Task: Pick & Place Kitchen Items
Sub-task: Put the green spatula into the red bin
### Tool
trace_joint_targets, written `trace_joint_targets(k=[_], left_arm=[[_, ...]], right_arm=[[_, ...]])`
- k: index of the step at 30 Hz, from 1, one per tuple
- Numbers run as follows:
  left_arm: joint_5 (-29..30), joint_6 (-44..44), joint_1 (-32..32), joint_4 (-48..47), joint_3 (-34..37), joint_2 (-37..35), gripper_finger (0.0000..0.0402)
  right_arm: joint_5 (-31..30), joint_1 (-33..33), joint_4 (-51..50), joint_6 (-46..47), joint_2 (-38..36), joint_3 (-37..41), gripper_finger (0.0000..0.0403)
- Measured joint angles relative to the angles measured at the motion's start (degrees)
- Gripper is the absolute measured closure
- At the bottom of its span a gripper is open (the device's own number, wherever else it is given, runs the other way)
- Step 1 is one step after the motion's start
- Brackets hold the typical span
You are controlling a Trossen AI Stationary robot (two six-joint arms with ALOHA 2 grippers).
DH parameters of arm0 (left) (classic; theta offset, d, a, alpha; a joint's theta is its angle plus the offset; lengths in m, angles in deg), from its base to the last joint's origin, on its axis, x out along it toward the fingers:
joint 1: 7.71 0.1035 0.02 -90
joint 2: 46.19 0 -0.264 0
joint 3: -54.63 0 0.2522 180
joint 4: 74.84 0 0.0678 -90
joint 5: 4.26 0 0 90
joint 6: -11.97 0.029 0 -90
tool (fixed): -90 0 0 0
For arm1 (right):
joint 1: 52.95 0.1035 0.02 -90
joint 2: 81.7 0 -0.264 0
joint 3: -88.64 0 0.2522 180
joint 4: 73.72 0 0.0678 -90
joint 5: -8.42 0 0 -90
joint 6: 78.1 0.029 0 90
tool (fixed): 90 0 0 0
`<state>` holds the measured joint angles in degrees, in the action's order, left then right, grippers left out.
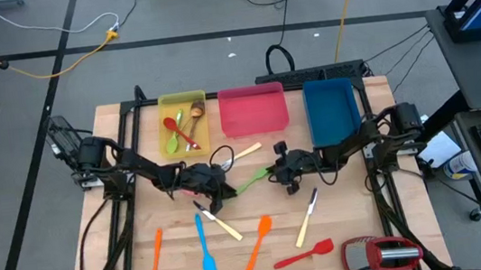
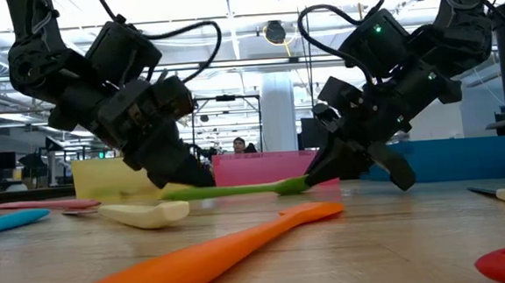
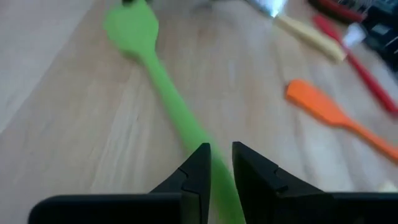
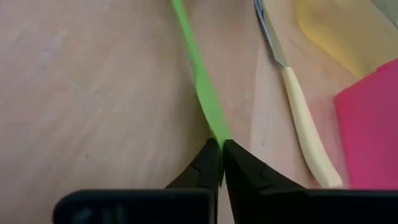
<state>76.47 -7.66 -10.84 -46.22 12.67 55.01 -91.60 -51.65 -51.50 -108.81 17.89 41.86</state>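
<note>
Item: green spatula [image 1: 251, 185], table centre, just off wood. Left gripper [image 1: 220, 192] narrow, pinching handle at 9 o'clock end; right gripper [image 1: 279, 172] clamped on blade at 3 o'clock. Risk: both arms pulling apart, spatula bending or slipping free.

Green spatula [image 1: 252, 183] level, clamped at both ends.

Dark jointed arms, looping black cables, tapered fingers.

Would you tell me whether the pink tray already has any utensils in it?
No, in the high view the pink tray shows only its bare floor, while the yellow tray beside it holds several utensils.
</note>
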Motion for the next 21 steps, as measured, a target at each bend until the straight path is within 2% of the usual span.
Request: trace_joint_targets(k=[6, 11, 19, 21], left_arm=[[0.6, 1.0, 0.1, 2.8, 0.0, -0.1, 0.0335], [4.6, 4.7, 0.1, 2.6, -0.1, -3.6, 0.0335], [14.1, 11.2, -1.4, 1.0, -0.1, -13.6, 0.0334], [17.0, 12.2, -2.2, 0.5, -0.1, -15.7, 0.0334]], right_arm=[[-3.6, 3.6, -2.2, 0.0, -2.5, 0.0, 0.0397], [-4.7, 5.9, -5.0, 2.2, -7.6, -0.1, 0.0397], [-19.5, 8.8, -12.7, 1.3, -16.3, 0.0, 0.0397], [-25.2, 8.9, -13.4, -0.8, -18.2, 0.0, 0.0397]])
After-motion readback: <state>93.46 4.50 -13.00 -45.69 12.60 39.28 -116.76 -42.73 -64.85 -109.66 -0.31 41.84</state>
